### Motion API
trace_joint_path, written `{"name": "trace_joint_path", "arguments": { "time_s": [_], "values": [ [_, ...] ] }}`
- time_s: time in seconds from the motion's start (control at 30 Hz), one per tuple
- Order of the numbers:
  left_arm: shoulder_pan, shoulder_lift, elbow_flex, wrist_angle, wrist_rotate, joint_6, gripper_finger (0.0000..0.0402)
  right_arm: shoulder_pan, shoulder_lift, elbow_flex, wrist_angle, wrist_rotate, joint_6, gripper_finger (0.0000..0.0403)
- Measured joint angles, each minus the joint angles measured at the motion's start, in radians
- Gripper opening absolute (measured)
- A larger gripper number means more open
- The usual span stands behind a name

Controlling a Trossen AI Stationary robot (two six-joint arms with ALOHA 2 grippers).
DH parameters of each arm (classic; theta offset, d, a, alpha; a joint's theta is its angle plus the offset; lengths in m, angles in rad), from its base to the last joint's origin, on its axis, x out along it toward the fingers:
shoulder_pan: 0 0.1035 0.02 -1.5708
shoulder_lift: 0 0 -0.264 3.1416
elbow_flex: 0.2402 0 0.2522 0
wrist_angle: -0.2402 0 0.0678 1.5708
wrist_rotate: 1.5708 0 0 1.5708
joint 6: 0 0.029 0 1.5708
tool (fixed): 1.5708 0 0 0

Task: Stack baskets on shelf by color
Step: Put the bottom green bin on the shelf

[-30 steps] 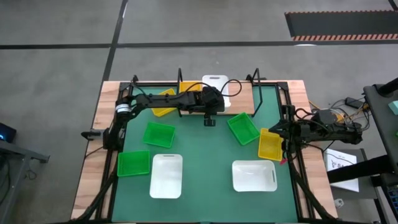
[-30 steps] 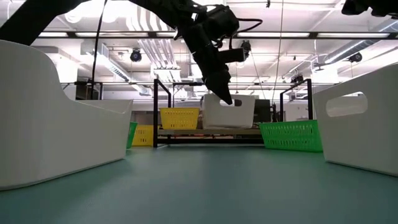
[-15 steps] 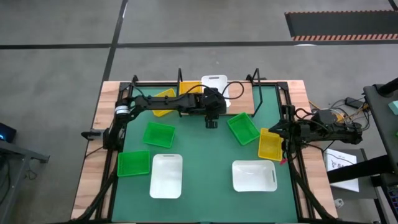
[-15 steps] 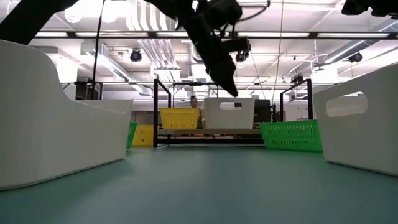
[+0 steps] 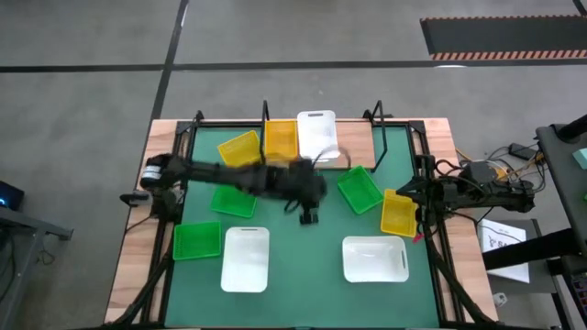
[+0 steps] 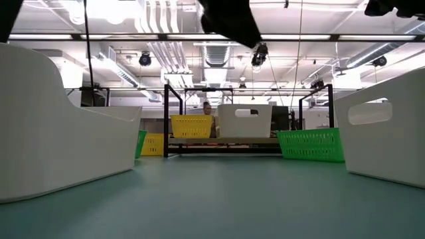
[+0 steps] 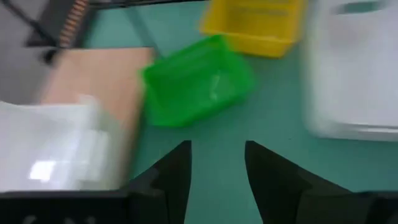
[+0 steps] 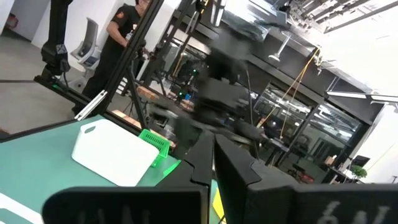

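Observation:
On the shelf [image 5: 356,139] at the far edge, a yellow basket [image 5: 280,137] and a white basket [image 5: 317,136] stand side by side on their bottoms; both show in the low view, yellow [image 6: 191,125] and white [image 6: 244,121]. A second yellow basket [image 5: 239,149] lies left of them. My left gripper [image 5: 309,215] hangs open over the mat's middle, holding nothing; its wrist view [image 7: 217,168] looks at a green basket [image 7: 196,81]. My right gripper [image 8: 211,155] is shut and waits at the table's right edge [image 5: 408,194], beside a yellow basket [image 5: 396,212].
On the green mat lie three green baskets [image 5: 359,188], [image 5: 234,199], [image 5: 197,240] and two white baskets [image 5: 246,259], [image 5: 374,258]. The shelf's black posts [image 6: 166,119] rise at the far edge. A person stands in the room behind [image 8: 127,28].
My left gripper has opened and let go of the white basket, which now stands level on the shelf next to the yellow one. The gripper has then risen and drawn back from the shelf toward the table's near edge, over the mat's middle.

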Motion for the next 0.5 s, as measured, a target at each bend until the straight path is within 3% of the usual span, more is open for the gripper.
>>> {"name": "trace_joint_path", "arguments": {
  "time_s": [0.23,0.5],
  "values": [
    [-0.245,-0.048,-0.118,-0.032,0.000,-0.419,0.0134,0.000,0.048,-0.001,0.017,0.000,0.005,0.0009],
    [-0.360,-0.071,-0.119,-0.404,0.006,-0.934,0.0134,0.000,0.129,-0.001,0.139,0.000,-0.009,0.0009]
  ]
}}
